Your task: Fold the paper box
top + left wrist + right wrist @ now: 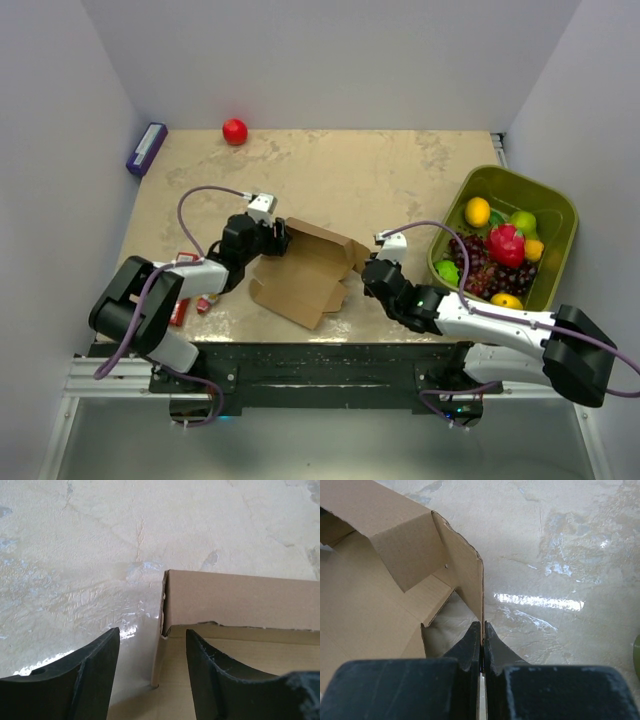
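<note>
A beige marbled table (350, 170) carries a partly folded brown paper box (305, 275) at centre. A red ball (235, 131) lies upper centre-left and a purple box (146, 148) upper left. An olive-green bin (556, 203) of fruit (505, 245) sits at right, and a red pack (180, 311) lower left.

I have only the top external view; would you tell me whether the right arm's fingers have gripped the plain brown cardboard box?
Observer: Yes, the right arm's fingers are shut on an upright flap of the plain brown cardboard box.
Operator: And the left arm's fingers?
Observer: The left arm's fingers are open, a raised box corner standing between them.
Operator: Are they touching it?
Observer: No contact shows; one finger is over the beige table, the other inside the box.
</note>
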Tool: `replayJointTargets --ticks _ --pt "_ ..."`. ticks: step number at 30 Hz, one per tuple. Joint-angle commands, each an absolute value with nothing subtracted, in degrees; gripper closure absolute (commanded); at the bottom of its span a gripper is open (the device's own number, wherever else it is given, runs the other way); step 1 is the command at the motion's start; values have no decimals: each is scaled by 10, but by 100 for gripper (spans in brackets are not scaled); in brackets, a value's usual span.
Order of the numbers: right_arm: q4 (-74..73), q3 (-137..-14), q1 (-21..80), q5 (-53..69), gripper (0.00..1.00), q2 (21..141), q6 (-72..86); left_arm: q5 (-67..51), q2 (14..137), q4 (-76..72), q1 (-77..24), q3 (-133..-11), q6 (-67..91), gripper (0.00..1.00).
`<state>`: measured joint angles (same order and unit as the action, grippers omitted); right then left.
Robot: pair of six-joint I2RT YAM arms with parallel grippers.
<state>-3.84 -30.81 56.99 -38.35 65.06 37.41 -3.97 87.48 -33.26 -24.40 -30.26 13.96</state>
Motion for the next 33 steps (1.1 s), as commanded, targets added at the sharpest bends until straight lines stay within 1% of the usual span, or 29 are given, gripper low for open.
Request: replayJointTargets --ticks 1,8,12,14,15,17,18,20,21,23,24,28,31,32,33 --pt "-29 -307 573 -400 100 636 369 -33 895 -399 -241 -315 154 42" --pt "-26 -305 573 -399 100 632 369 -15 914 -398 -242 -320 146 53" --pt "-26 -305 573 -397 100 631 369 -1 924 -413 -245 -316 149 61" --pt "-25 -305 572 -397 100 632 370 32 932 -414 -255 -319 149 65" --pt "-25 -305 573 -396 100 631 371 59 933 -414 -265 -319 146 69" --pt "-25 -305 572 -396 100 630 372 85 934 -414 -279 -320 142 73" --pt "-25 -304 573 -394 100 630 373 121 934 -410 -294 -325 135 78" --pt "-27 -304 573 -395 100 629 375 158 940 -389 -309 -336 131 84" --pt "-27 -304 573 -395 100 629 376 192 944 -379 -320 -348 131 89" --pt "-30 -304 572 -397 100 628 379 220 955 -352 -329 -359 134 95" --pt "-31 -305 572 -398 100 629 379 251 958 -344 -338 -366 137 96" --pt "-33 -300 573 -402 100 623 381 254 964 -339 -345 -367 140 95" --pt "-33 -299 572 -403 100 622 379 229 954 -364 -351 -352 130 83" --pt "-30 -300 573 -403 100 625 378 222 948 -363 -352 -351 130 73" --pt "-32 -300 573 -403 100 626 378 210 942 -362 -353 -346 134 68"
